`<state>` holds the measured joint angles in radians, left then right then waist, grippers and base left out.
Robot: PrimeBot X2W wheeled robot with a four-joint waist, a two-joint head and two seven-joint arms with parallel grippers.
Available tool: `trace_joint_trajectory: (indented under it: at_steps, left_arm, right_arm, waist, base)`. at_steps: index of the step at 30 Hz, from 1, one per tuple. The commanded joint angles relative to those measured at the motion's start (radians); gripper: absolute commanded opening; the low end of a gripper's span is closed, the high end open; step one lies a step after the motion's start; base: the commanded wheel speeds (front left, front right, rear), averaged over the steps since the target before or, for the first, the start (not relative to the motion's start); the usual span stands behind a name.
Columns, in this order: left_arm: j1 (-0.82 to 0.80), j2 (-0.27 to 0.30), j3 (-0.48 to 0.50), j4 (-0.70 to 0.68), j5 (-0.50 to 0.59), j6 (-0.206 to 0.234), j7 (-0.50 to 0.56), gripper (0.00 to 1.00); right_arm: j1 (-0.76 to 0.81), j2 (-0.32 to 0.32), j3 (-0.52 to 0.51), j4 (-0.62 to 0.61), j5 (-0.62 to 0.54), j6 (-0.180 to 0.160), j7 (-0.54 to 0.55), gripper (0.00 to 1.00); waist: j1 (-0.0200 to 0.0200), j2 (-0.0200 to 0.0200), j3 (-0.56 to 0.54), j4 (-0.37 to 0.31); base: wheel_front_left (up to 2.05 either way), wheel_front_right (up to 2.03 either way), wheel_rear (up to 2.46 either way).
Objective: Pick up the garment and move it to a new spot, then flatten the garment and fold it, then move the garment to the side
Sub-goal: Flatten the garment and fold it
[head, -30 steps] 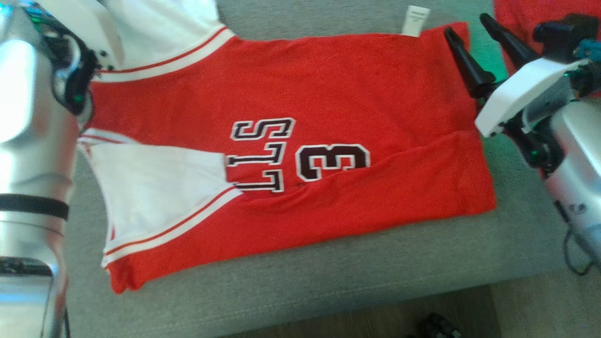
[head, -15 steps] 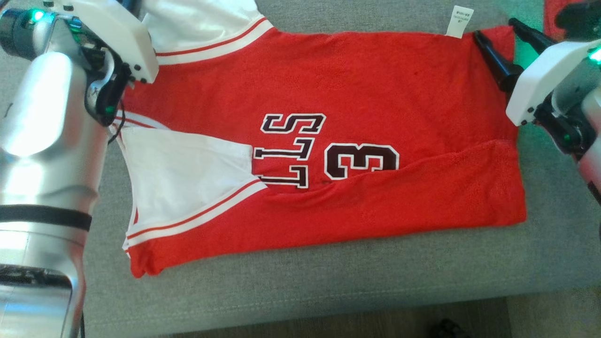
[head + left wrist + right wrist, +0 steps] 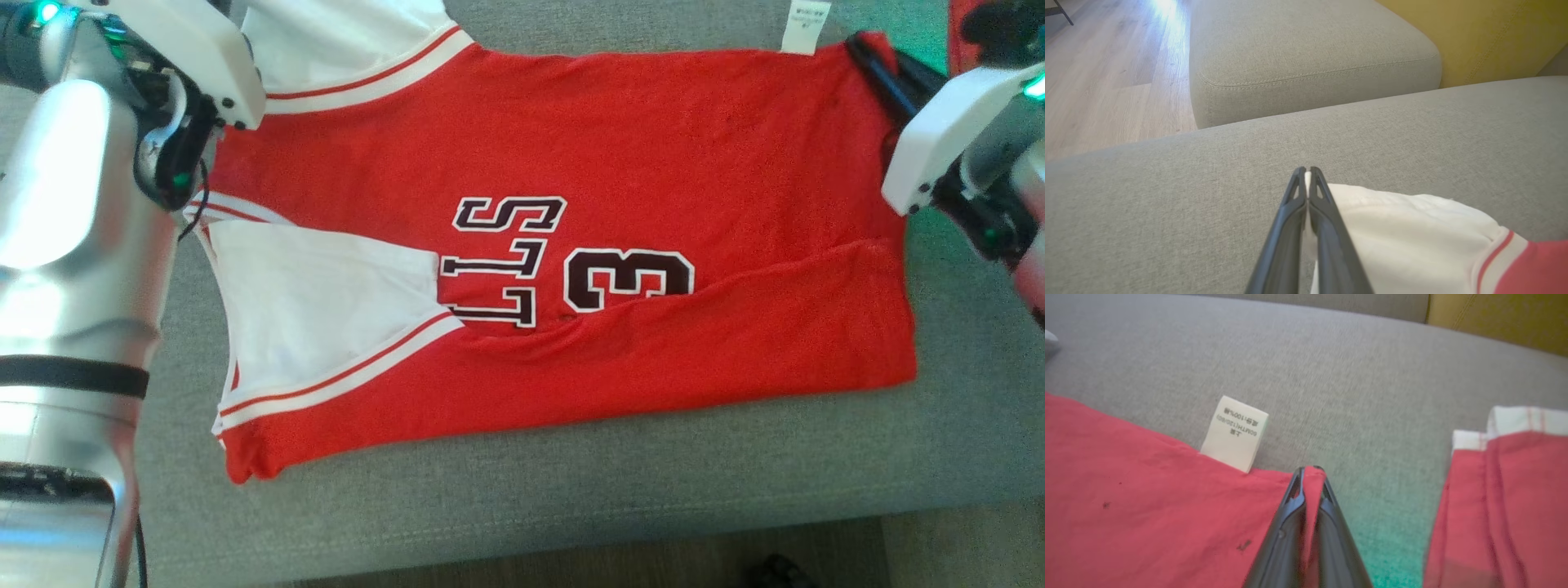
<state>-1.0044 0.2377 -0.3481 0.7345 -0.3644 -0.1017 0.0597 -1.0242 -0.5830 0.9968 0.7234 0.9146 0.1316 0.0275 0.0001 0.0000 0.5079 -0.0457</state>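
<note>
The red and white cloth shirt (image 3: 620, 147) lies on the grey soft couch seat (image 3: 571, 490). The left gripper (image 3: 1307, 173) pinches its white sleeve. The right gripper (image 3: 1309, 473) pinches its red corner.

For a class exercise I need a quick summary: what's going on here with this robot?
The robot has a red jersey spread on a grey cushion, near edge folded over. Its left gripper is shut on the white sleeve, its right gripper on a hem corner beside the care label.
</note>
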Motion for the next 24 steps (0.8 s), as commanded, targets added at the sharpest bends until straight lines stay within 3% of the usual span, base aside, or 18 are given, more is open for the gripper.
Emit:
trace_joint_trajectory:
  at_steps: [1, 14, 24]
  left_arm:
    - [-0.021, 0.053, 0.030, -0.038, -0.007, 0.009, -0.013, 0.00]
    - [-0.118, 0.052, 0.062, -0.013, -0.008, 0.067, -0.117, 0.00]
    - [-0.107, 0.038, 0.031, 0.061, -0.015, 0.036, -0.156, 0.00]
  right_arm:
    - [-0.026, -0.031, 0.002, 0.004, -0.008, -0.001, -0.033, 0.00]
    - [-0.174, 0.030, 0.000, 0.186, -0.044, -0.001, -0.220, 0.00]
    - [-0.158, 0.061, 0.047, 0.206, -0.021, -0.001, -0.269, 0.00]
  waist:
    - [-0.0001, 0.0000, -0.001, 0.001]
    - [-0.0001, 0.0000, 0.011, 0.016]
    - [-0.0001, 0.0000, -0.004, 0.018]
  base:
    - [0.00, 0.00, 0.00]
    - [0.00, 0.00, 0.00]
    - [0.00, 0.00, 0.00]
